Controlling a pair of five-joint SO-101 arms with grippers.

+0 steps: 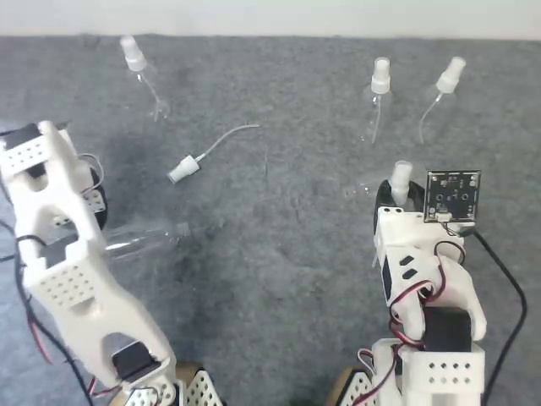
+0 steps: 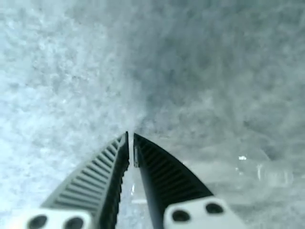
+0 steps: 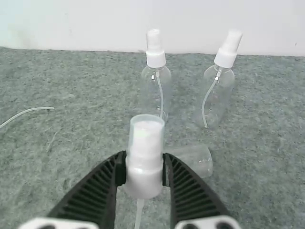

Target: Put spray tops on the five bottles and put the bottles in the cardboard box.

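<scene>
My right gripper [image 3: 143, 164] is shut on a white spray top [image 3: 144, 157], held upright with its tube hanging down; in the high view this spray top [image 1: 401, 176] sits just ahead of the right arm. Behind it an uncapped clear bottle [image 3: 193, 161] rests on the cloth. Two capped bottles [image 3: 156, 81] [image 3: 220, 86] stand farther back. My left gripper [image 2: 131, 138] is shut with nothing between its fingertips, low over the grey cloth. Beside it lies a clear bottle [image 2: 259, 169], seen from above next to the left arm as a lying bottle [image 1: 144, 241]. A loose spray top [image 1: 186, 167] with a curved tube lies mid-table.
A third capped bottle [image 1: 135, 72] stands at the far left. The two capped bottles [image 1: 380, 85] [image 1: 448, 85] stand at the far right. The grey cloth [image 1: 279, 254] between the arms is open floor.
</scene>
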